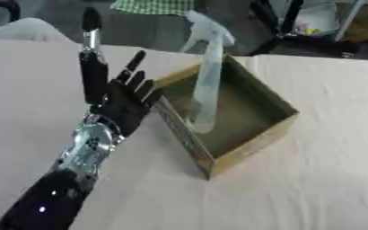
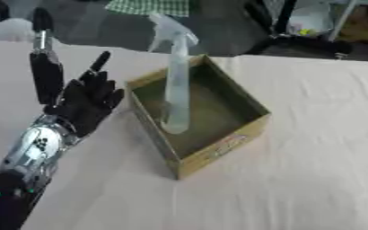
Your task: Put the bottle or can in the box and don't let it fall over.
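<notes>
left hand: the left hand is up beside the box's left wall, thumb and index finger stretched out, other fingers curled, holding nothing. Close to the wall; contact not clear.
right hand: not visible in either view.
bottle: clear spray bottle stands inside the box, base on the box floor, trigger head above the rim. Leans slightly, top toward the far side. Nothing grips it.
box: open shallow cardboard box, brownish, set cornerwise on the bench, one corner pointing near.
progress: looks essentially done. Bottle is in the box, upright and free of the hand.
left to do: by my read, only pulling the hand clear without bumping the wall. A knock on the box could tip the tall, narrow bottle.
bench: covered in pale cloth, lightly wrinkled, bare around the box.
room: beyond the far edge, dark floor, black frame legs at far right, green-checked fabric at top centre.
</notes>
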